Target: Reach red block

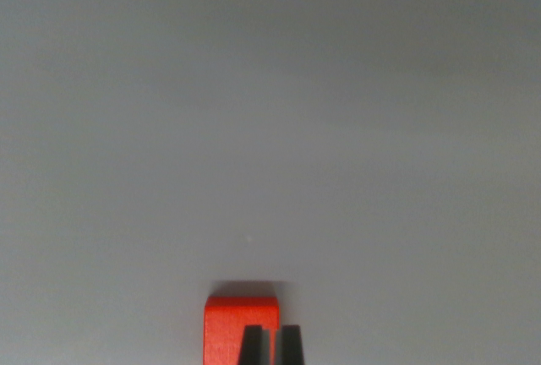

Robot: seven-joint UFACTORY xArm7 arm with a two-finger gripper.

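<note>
Wrist view, single frame. Plain grey surface (270, 128) fills nearly the whole picture, evenly lit, slightly darker toward the top.

Red block (226, 327) sits at the bottom edge, a little left of centre. Its far edge and rounded upper corners are visible; the near part runs out of frame. A soft shadow lies on the surface just beyond its far edge.

Gripper (270, 346): two dark fingertips rise from the bottom edge, tapering upward, overlapping the block's right half in the picture. Left fingertip (251, 346) stands over the block's face; the right one sits at or just past the block's right edge. Only a thin sliver of red shows between them, so the tips stand nearly closed, close together and roughly parallel.

Nothing is clamped between the tips as far as can be seen (the slit is too narrow to hold the block). Whether the tips touch the block's top or hang above it cannot be told from this angle.

Block lies directly under and slightly to the wrist view's left of the fingertips.
</note>
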